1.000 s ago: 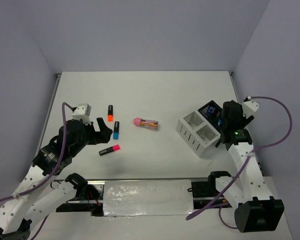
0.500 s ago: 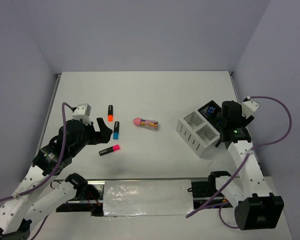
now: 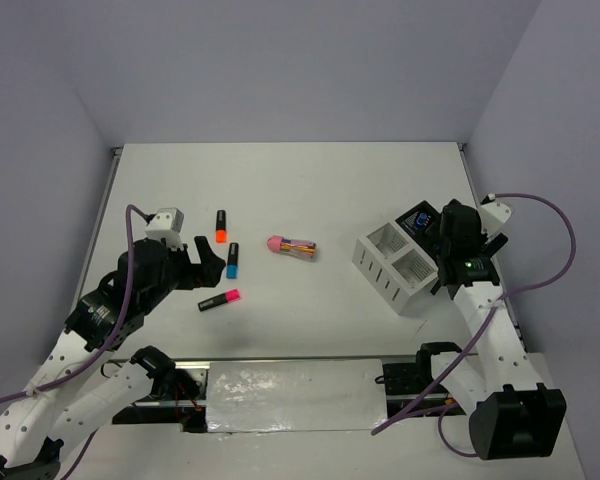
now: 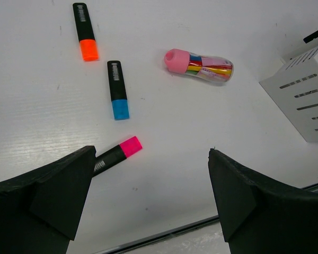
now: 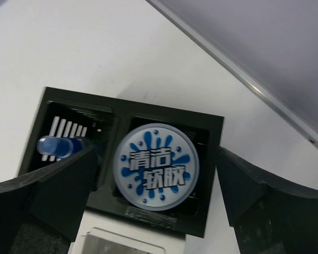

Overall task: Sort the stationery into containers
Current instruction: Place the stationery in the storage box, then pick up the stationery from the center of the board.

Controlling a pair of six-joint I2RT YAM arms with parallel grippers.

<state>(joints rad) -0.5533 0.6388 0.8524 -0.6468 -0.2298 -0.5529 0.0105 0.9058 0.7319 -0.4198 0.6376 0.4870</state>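
Observation:
The orange highlighter (image 3: pixel 220 225), blue highlighter (image 3: pixel 232 260), pink highlighter (image 3: pixel 219 299) and pink-capped tube (image 3: pixel 291 245) lie on the table left of centre. They also show in the left wrist view: orange (image 4: pixel 85 32), blue (image 4: pixel 117 89), pink (image 4: pixel 115 154), tube (image 4: pixel 199 63). My left gripper (image 4: pixel 151 203) is open and empty, just near of the pink highlighter. The white organizer (image 3: pixel 400 262) stands at the right. My right gripper (image 5: pixel 155 206) is open above its black compartment (image 5: pixel 63 106), where a round blue tub (image 5: pixel 156 166) lies. A small blue cylinder lies in the neighbouring cell.
The table's metal right edge (image 5: pixel 238 79) runs close beside the organizer. The near table edge (image 4: pixel 201 225) shows at the bottom of the left wrist view. The organizer's slotted side (image 4: pixel 307 100) shows at the right of the left wrist view.
My right arm has shifted slightly left over the organizer. The left arm and the items on the table have not moved.

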